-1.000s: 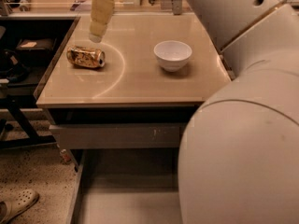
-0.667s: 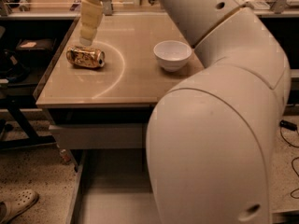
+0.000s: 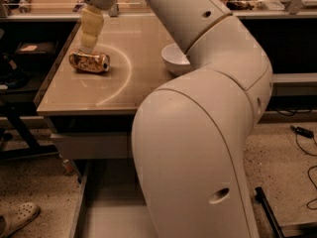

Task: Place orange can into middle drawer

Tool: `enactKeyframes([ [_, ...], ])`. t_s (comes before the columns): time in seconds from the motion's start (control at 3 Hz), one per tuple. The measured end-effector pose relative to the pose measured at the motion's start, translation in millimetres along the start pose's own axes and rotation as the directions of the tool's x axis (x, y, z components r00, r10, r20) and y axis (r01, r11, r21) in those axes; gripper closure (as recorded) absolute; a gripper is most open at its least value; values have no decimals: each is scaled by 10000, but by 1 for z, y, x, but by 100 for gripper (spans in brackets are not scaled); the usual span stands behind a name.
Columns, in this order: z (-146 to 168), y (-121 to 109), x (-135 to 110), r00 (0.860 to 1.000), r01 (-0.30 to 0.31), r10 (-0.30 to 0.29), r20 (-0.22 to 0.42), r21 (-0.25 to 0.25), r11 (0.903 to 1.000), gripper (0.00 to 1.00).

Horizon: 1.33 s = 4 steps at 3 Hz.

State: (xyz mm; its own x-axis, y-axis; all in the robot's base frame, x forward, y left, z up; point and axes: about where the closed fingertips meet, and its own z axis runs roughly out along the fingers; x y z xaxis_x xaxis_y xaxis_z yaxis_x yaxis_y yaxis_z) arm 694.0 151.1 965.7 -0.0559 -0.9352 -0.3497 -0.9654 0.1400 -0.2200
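Note:
The orange can (image 3: 89, 62), dented and shiny, lies on its side on the left part of the tan tabletop (image 3: 79, 95). My gripper (image 3: 89, 44) hangs from above, its pale fingers (image 3: 91, 29) pointing down and its tip just above the can's left half. The middle drawer (image 3: 106, 209) stands pulled out below the table, its flat grey floor showing at the bottom left; my arm hides most of it.
A white bowl (image 3: 173, 59) stands on the table right of the can, partly behind my arm. My large white arm (image 3: 198, 148) fills the middle and right. A shoe (image 3: 17, 218) lies on the floor at lower left. Cables (image 3: 302, 131) lie at right.
My gripper has moved left and down, from above and right of the can to just over it. My arm has swung further across the view, covering more of the bowl.

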Motion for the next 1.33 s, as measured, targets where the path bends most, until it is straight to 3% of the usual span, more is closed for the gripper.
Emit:
enactKeyframes([
  [0.33,23,-6,-2,9990,-251,261,362,-279,9993,0],
  [0.67,63,-7,-7,9955,-650,717,617,-1042,9924,0],
  [1.33,125,4,-22,9840,-1442,1647,678,-2388,9603,0],
])
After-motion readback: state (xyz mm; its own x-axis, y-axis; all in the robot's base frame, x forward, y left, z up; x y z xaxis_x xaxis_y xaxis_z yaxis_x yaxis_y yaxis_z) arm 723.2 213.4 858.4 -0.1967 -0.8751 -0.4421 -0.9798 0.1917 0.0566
